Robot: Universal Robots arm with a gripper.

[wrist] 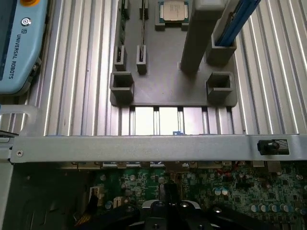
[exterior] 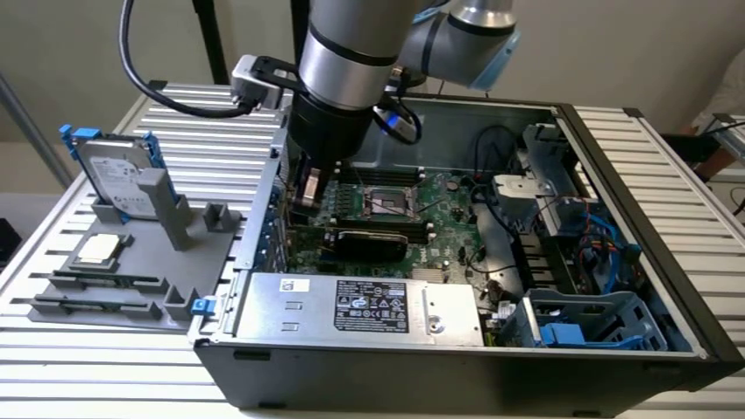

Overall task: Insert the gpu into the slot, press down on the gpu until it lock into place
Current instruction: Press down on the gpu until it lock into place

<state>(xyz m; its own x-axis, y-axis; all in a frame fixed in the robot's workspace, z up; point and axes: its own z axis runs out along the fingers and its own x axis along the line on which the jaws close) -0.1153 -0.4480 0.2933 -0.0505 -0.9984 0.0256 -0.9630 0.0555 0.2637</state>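
Ribbed aluminium table [exterior: 105,358], slats running lengthwise, bright reflected glare on the metal in the wrist view. Plain pale wall [exterior: 70,44] behind. Dark upright post [exterior: 212,39] near the table's far edge. Thin metal rod [exterior: 23,122] leaning at the exterior view's left. Even, soft indoor light; shadows weak.

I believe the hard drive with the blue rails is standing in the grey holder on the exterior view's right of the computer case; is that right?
Not quite: the hard drive stands in the grey holder on the exterior view's left of the computer case, as the exterior view shows.
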